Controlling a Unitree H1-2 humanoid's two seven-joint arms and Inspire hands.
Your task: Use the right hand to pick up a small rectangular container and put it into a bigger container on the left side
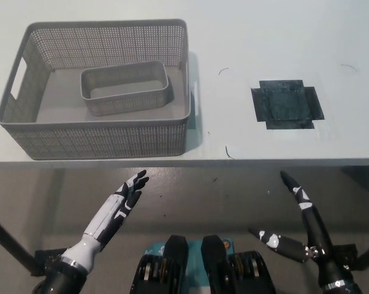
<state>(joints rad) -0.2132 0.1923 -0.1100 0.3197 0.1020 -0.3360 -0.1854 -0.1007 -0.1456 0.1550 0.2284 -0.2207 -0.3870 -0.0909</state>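
**Small basket already inside big one — little left to go wrong**

Risk: low. If the left hand reaches out w/o need, it could knock the big basket [98, 138] off the table [264, 37] edge, since its front wall sits close to that edge.

Small mesh basket [125, 87] lies upright inside the big basket, well beyond both sets of fingertips, nothing in it. Right hand: below the table edge, fingers spread, empty. Left hand [124, 201]: moving slowly, fingers straight, apart, empty. Black tape patch [287, 104] is bare.
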